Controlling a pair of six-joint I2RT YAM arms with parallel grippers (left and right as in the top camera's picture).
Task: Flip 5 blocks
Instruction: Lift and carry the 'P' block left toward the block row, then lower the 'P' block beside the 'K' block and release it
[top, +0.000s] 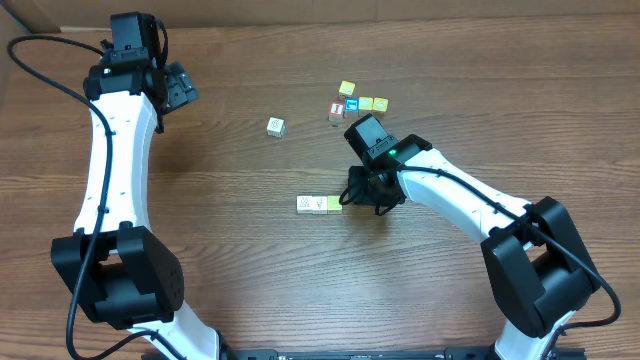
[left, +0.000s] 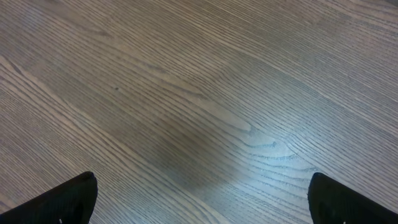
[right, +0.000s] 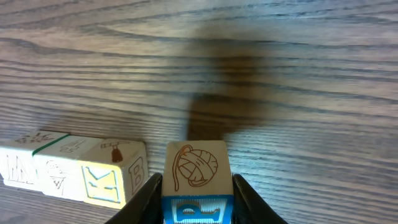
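My right claw (right: 198, 194) grips the blue-faced block (right: 195, 165) between its fingers (right: 146, 205), yarn-ball drawing on top. A row of cream blocks (right: 74, 167) lies on the desk (right: 298, 74) just left of that claw. My left claw (left: 208, 200), well apart, stands wide open over the desk.
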